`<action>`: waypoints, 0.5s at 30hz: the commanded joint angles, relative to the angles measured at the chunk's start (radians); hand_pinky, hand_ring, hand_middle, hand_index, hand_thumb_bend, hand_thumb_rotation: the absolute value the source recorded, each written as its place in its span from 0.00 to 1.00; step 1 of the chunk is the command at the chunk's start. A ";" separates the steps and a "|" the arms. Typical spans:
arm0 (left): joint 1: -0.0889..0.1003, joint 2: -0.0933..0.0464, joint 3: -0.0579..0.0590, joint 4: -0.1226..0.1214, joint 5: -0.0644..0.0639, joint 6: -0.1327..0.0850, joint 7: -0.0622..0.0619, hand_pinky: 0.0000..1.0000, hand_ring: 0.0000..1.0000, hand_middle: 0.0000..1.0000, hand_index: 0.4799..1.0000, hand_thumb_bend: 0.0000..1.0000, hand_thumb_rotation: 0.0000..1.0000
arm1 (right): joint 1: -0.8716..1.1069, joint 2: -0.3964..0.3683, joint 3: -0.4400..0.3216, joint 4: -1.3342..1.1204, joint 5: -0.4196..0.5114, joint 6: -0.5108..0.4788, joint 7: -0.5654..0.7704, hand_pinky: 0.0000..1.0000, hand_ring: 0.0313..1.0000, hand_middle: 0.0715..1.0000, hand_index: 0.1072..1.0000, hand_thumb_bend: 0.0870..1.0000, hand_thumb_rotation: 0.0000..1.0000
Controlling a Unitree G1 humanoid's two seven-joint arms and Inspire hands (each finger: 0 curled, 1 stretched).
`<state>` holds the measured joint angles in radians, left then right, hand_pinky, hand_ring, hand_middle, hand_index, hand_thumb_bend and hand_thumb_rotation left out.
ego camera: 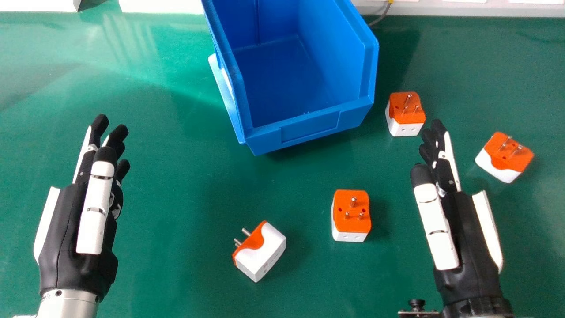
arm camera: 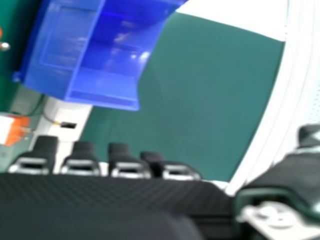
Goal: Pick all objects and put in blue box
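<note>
My left hand (ego camera: 79, 221) is held over the left of the table, fingers straight. My right hand (ego camera: 468, 238) stands open between two orange-and-white plug adapters, one (ego camera: 406, 115) just beyond its fingertips and another (ego camera: 504, 157) to its right. A third adapter (ego camera: 352, 216) sits pins up, left of that hand. The fourth adapter (ego camera: 260, 251) lies on its side nearer the front, pins pointing left. At the back middle is the blue box (ego camera: 309, 126), holding nothing in its visible part. In the right hand view are the right hand (arm camera: 115, 200), the blue box (arm camera: 60, 45) and an adapter (arm camera: 15, 130).
The green table (ego camera: 167, 265) spreads around the box and adapters. White edging (ego camera: 441, 9) runs along its far side, where a thin grey cable (ego camera: 380, 18) lies behind the box. Bare table surface separates the left hand from the box.
</note>
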<state>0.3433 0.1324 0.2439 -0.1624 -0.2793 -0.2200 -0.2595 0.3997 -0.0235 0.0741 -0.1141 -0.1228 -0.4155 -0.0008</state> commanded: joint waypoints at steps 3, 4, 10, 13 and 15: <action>-0.012 -0.001 0.012 0.013 -0.008 -0.035 -0.006 1.00 0.99 0.96 0.96 0.38 0.87 | -0.015 -0.001 -0.002 -0.002 0.006 -0.015 -0.004 0.98 1.00 1.00 1.00 0.20 1.00; -0.014 -0.001 0.012 0.019 -0.008 -0.041 -0.007 1.00 0.99 0.96 0.96 0.38 0.87 | -0.016 0.000 -0.002 -0.001 0.003 -0.015 -0.006 0.98 1.00 1.00 1.00 0.20 1.00; -0.026 -0.007 0.013 0.040 0.001 -0.055 0.003 1.00 0.98 0.95 0.94 0.42 0.86 | -0.034 -0.004 -0.002 0.021 0.004 -0.031 -0.004 0.98 1.00 1.00 1.00 0.20 1.00; -0.027 -0.010 0.012 0.041 -0.008 -0.053 0.000 1.00 0.97 0.94 0.92 0.46 0.84 | -0.037 -0.007 -0.002 0.023 0.003 -0.034 -0.002 0.98 1.00 1.00 1.00 0.20 1.00; -0.024 -0.011 0.012 0.041 -0.007 -0.054 0.001 1.00 0.96 0.94 0.91 0.47 0.83 | -0.035 -0.005 -0.002 0.017 0.006 -0.027 -0.004 0.98 1.00 1.00 1.00 0.20 1.00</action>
<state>0.3184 0.1253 0.2501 -0.1199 -0.2811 -0.2505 -0.2578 0.3681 -0.0256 0.0739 -0.0798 -0.1235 -0.4197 -0.0018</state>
